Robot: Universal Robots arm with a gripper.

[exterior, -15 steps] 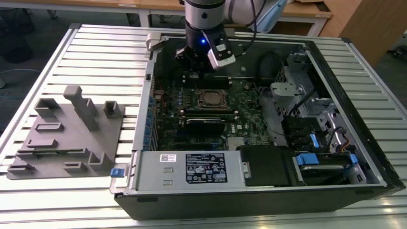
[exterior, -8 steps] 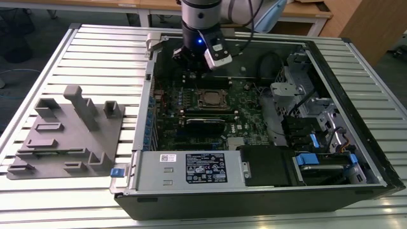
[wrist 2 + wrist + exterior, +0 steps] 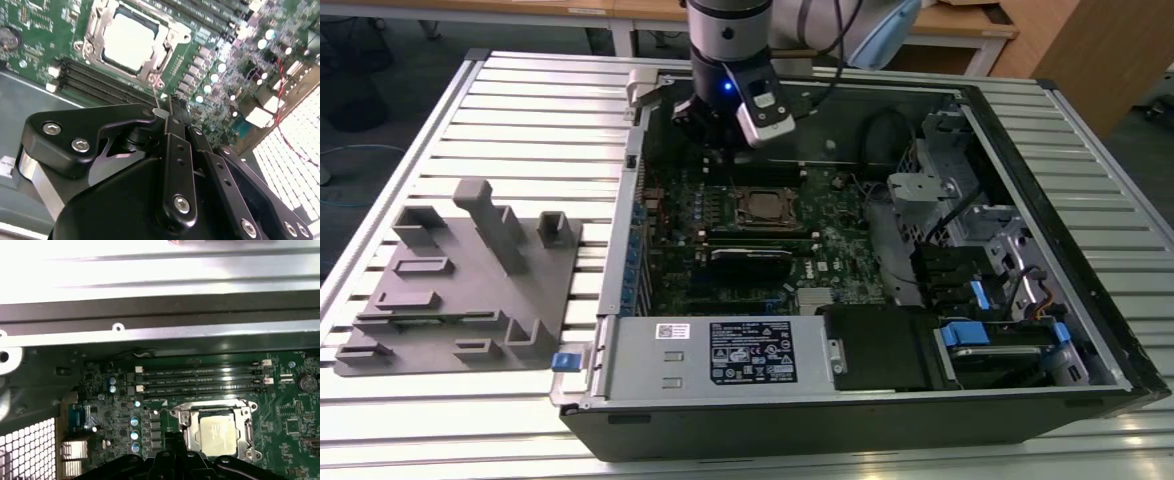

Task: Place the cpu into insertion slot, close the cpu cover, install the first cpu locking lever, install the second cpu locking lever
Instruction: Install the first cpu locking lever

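The cpu lies flat in the insertion slot on the green motherboard inside the open computer case. Its dull silvery top shows through the opening of the cpu cover, which lies down over it in both wrist views; cpu, cpu, cover. My gripper hangs just above the board, a little off the socket's corner on the side toward the case's far wall. Its black fingers are drawn together to one tip, and nothing shows between them. Gripper, gripper.
Black memory slots run beside the socket, between it and the case wall. A power supply sits at the case's near side, with drive bays and cables on the exterior view's right. A grey fixture block stands on the table outside.
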